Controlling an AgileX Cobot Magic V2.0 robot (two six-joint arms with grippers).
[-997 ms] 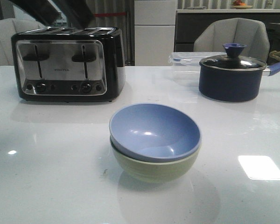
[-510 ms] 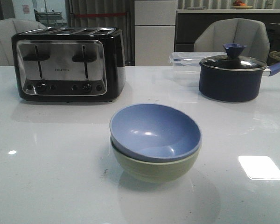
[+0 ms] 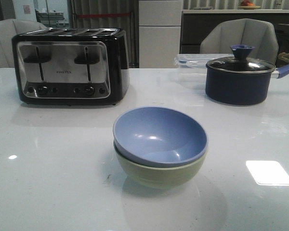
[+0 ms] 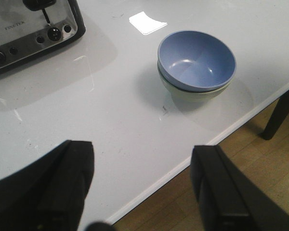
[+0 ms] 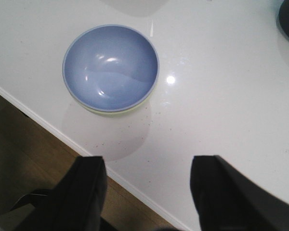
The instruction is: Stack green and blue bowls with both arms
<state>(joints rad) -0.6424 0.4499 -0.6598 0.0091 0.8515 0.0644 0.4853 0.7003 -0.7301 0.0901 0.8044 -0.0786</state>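
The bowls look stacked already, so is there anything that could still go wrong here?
Probably little, but two things stand out. The blue bowl sits slightly tilted inside the green bowl, so a knock might shift it. In the wrist views the stack stands fairly near the table edge, so a nudge that way could send it to the floor. Both the left end effector and the right end effector are open and clear of it.

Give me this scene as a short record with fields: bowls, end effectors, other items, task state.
bowls: blue bowl nested in green bowl, upright, near table front edge
left end effector: open, empty, apart from bowls
right end effector: open, empty, apart from bowls
other items: toaster back left; lidded pot back right, clear container behind it
task state: stack looks done
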